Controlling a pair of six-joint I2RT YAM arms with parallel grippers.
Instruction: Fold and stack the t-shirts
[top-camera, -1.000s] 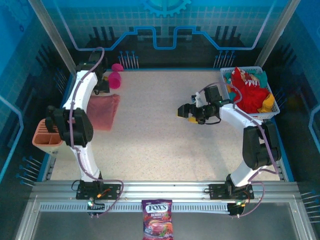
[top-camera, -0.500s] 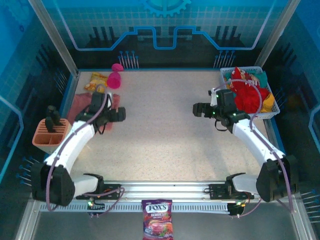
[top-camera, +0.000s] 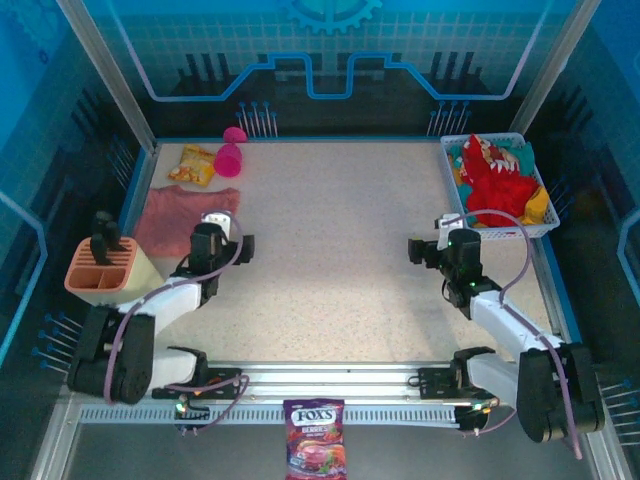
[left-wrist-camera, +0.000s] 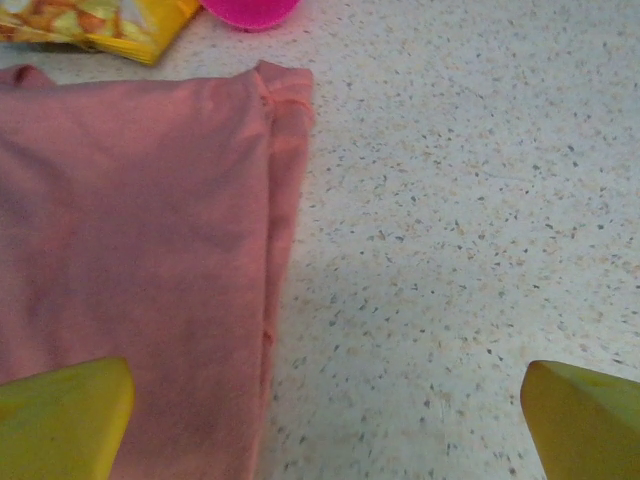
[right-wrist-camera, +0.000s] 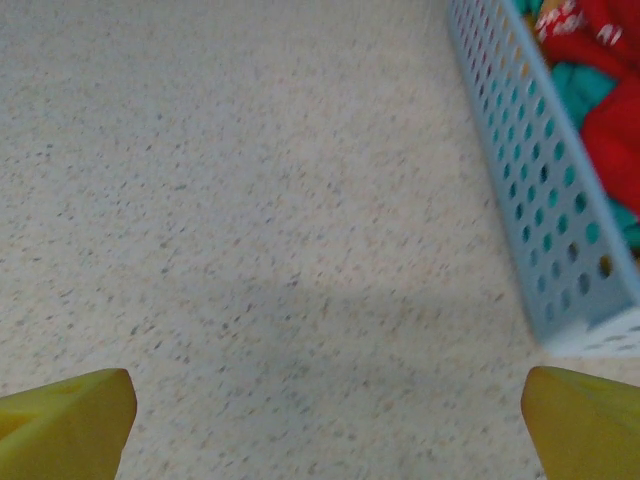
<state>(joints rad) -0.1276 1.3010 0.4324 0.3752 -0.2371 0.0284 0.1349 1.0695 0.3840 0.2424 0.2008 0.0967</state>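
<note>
Speckled table (top-camera: 330, 230) is faced by both jaws, spread wide and empty. Pink tee (left-wrist-camera: 130, 250) is laid under one left-jaw tip; soft, limp, probably best pinched at its edge.

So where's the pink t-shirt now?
Top view: the pink t-shirt lies at the table's left side, beside the snack packet, its right edge by the left gripper.

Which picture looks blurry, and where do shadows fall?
Right wrist view: soft, the basket smeared, a faint shadow band across the table. Left wrist view: sharper, crisp seam on the pink t-shirt, shadow beside its edge. Top external view: evenly lit.
</note>
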